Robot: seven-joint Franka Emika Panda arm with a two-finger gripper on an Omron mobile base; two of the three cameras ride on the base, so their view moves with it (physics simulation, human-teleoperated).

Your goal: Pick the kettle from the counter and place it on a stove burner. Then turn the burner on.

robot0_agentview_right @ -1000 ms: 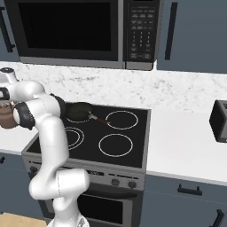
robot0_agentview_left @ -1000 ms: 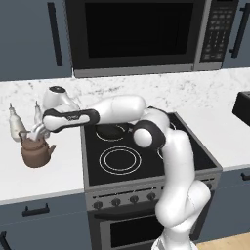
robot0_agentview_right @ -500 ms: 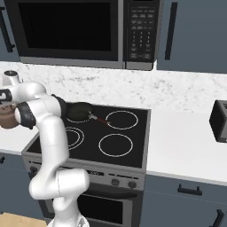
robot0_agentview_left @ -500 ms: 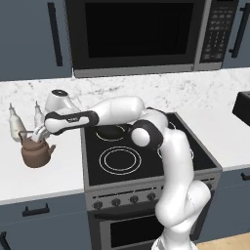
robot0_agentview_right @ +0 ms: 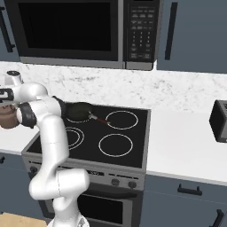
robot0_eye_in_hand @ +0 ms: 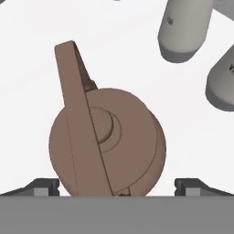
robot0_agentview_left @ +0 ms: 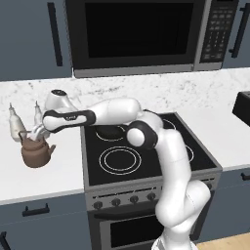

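The squat brown kettle (robot0_agentview_left: 35, 154) stands on the white marble counter (robot0_agentview_left: 53, 178), left of the stove. My gripper (robot0_agentview_left: 39, 134) hovers just above it, open. In the hand view the kettle (robot0_eye_in_hand: 114, 141) sits right below, and its arched handle crosses the lid between my two fingertips (robot0_eye_in_hand: 44, 186), which stand wide on either side and hold nothing. From the right, the kettle (robot0_agentview_right: 7, 119) is partly hidden behind my arm. The large double-ringed stove burner (robot0_agentview_left: 120, 160) lies at the cooktop's front left, bare.
Two white bottles (robot0_agentview_left: 14, 125) (robot0_agentview_left: 38, 114) stand close behind the kettle and show large in the hand view (robot0_eye_in_hand: 185, 27). A black frying pan (robot0_agentview_right: 80, 111) rests on the rear left burner. A dark toaster (robot0_agentview_right: 218, 120) sits far right. Stove knobs (robot0_agentview_left: 127, 197) line the front panel.
The hand has eased slightly lower over the kettle. Its jaws stay wide open and the kettle has not moved.
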